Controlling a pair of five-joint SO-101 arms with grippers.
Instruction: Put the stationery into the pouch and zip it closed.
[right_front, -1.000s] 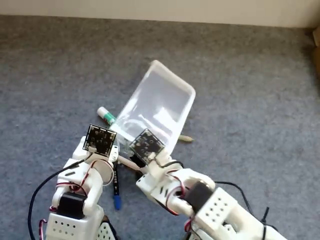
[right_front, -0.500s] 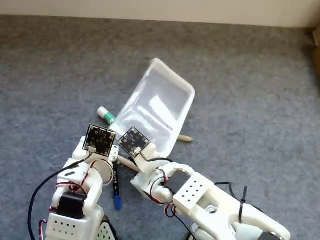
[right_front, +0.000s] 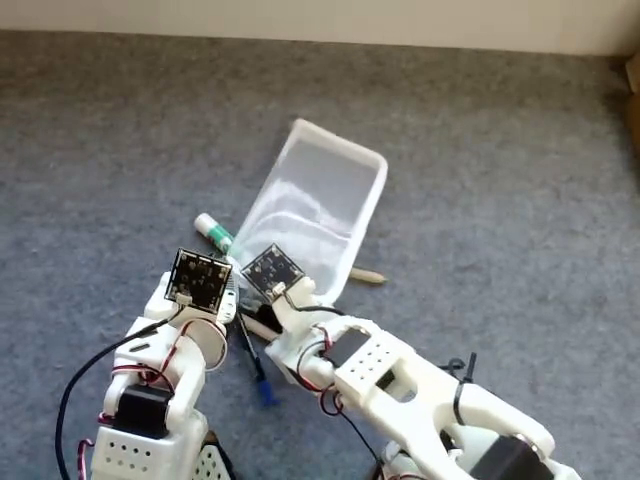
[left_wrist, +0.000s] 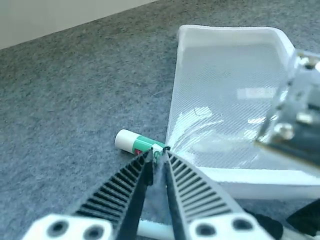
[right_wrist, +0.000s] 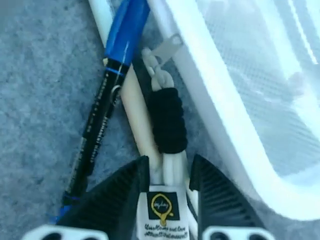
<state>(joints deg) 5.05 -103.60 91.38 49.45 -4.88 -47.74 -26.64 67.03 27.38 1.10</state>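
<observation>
My L gripper (left_wrist: 159, 152), near shut, pinches limp, light pouch (left_wrist: 225, 90) at rim; R gripper (right_wrist: 170, 160) is part open around corded zip pull (right_wrist: 167, 120).

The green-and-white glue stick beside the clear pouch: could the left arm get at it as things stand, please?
Probably yes. The green-and-white glue stick lies on grey carpet just beyond the left gripper, with nothing between; the clear pouch sits alongside.
</observation>
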